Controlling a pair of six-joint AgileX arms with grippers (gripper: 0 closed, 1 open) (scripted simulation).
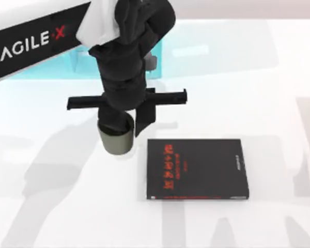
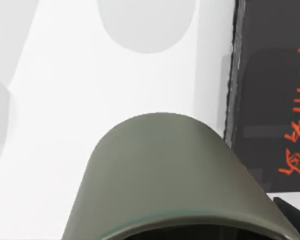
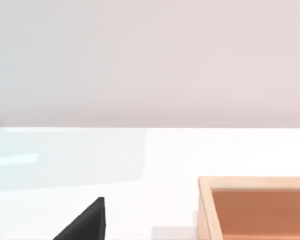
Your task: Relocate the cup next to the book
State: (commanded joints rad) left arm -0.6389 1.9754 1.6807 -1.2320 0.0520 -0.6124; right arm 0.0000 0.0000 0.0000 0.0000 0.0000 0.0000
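Left wrist view is the closest look: the cup is right up by the camera. It is a plain, dull grey-green cup with smooth sides. Just beside it, with a thin strip of white table between them, lies the book. The book is black with red letters on its cover.

From the top view, the left gripper reaches down over the cup. One black finger goes down into the cup's mouth and the other sits just outside the cup, on the side facing the book. So the fingers are set narrow, pinching the cup's wall between them. The cup sits near the middle of the table, close to the left edge of the book, by its upper corner. The cup and the book do not touch. The book lies flat, a bit right of the middle. A pale blue see-through shape lies farther back, behind the left arm.

The right wrist view shows a light wooden box on the white table, and a black corner near it.
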